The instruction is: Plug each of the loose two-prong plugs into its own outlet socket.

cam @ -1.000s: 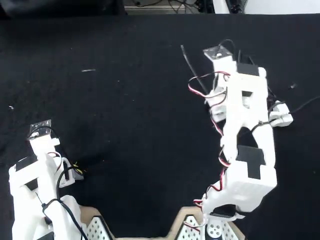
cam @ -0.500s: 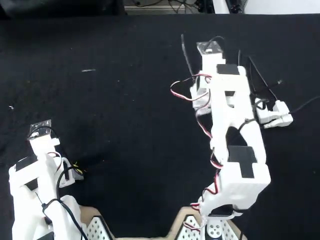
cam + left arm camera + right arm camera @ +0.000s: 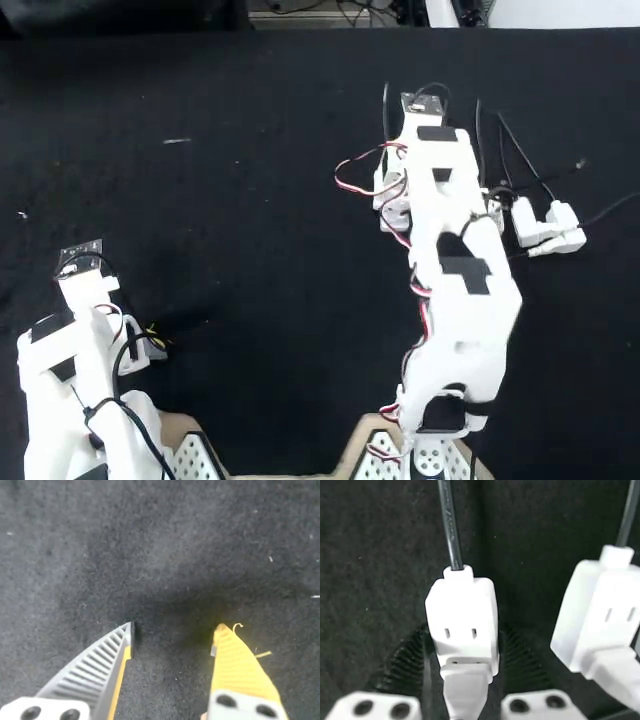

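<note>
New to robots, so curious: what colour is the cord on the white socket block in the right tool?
Black thin cord, best in the right wrist view.

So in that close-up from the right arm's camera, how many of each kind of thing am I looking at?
white socket block: 2
white plug: 2
black cord: 2
Total: 6
</note>
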